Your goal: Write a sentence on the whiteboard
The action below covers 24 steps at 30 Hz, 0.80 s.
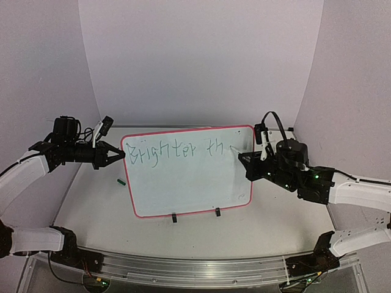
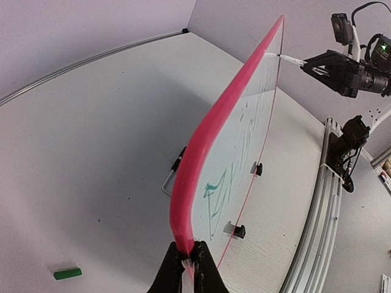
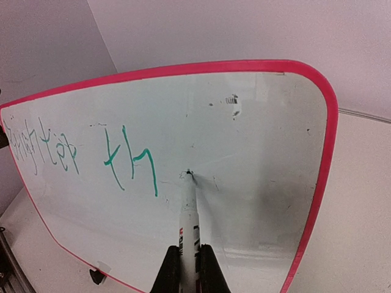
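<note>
The sentence (image 1: 183, 148) reads "Brighter th" across the top of the whiteboard (image 1: 183, 195), which stands propped on the table. The right gripper (image 3: 188, 264), jaws closed on the marker (image 3: 188, 207), sets its tip just right of the "h". The left gripper (image 2: 188, 264) pinches the left frame. Press lightly and evenly, and write small, since only modest room remains before the right frame.

My left gripper (image 1: 118, 154) pinches the left edge of the whiteboard (image 1: 183, 189), and the board stands tilted on the table (image 1: 91, 207), two black clips (image 1: 174, 218) along its near edge. Over on the right, my right gripper (image 1: 246, 160) grips a marker (image 1: 237, 152), tip at the board just right of the sentence (image 1: 177, 148), which reads "Brighter th". A small green piece (image 1: 121, 181) lies on the table near the board's left edge.
</note>
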Each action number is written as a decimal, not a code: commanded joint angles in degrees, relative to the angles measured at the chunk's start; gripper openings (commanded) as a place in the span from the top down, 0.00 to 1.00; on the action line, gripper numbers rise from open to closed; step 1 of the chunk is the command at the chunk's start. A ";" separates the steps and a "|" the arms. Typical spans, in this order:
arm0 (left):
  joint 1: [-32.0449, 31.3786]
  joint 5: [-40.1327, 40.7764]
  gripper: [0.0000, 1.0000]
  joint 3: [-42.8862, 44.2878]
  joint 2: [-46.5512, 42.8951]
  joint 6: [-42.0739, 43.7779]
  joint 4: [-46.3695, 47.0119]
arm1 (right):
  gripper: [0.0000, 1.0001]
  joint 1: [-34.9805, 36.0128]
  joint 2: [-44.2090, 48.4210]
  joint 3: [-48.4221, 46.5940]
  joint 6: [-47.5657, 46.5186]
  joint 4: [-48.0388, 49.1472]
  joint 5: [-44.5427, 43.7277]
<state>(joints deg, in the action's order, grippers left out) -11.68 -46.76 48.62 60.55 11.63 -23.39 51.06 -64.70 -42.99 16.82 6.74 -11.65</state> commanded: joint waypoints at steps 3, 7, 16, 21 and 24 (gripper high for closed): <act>-1.34 1.46 1.00 -0.12 1.86 1.95 -3.53 | 1.00 -0.71 -0.59 -2.71 -1.64 2.38 1.05; -1.28 1.56 1.00 -0.13 1.86 2.00 -3.51 | 1.00 -0.74 -0.91 -2.98 -2.55 2.93 2.27; -1.33 1.60 1.00 -0.15 1.90 2.01 -3.59 | 1.00 -0.78 -2.60 -2.50 -0.97 2.82 5.10; -1.41 1.52 1.00 -0.11 1.99 2.01 -3.63 | 1.00 -0.72 -1.75 -0.71 0.86 2.43 5.93; -1.41 1.58 1.00 -0.14 2.01 2.03 -3.59 | 1.00 -0.77 -1.16 0.04 1.44 2.15 5.44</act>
<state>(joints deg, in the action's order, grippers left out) -11.68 -46.76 48.64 60.84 11.55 -23.00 50.50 -66.87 -43.72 16.63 8.14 -6.31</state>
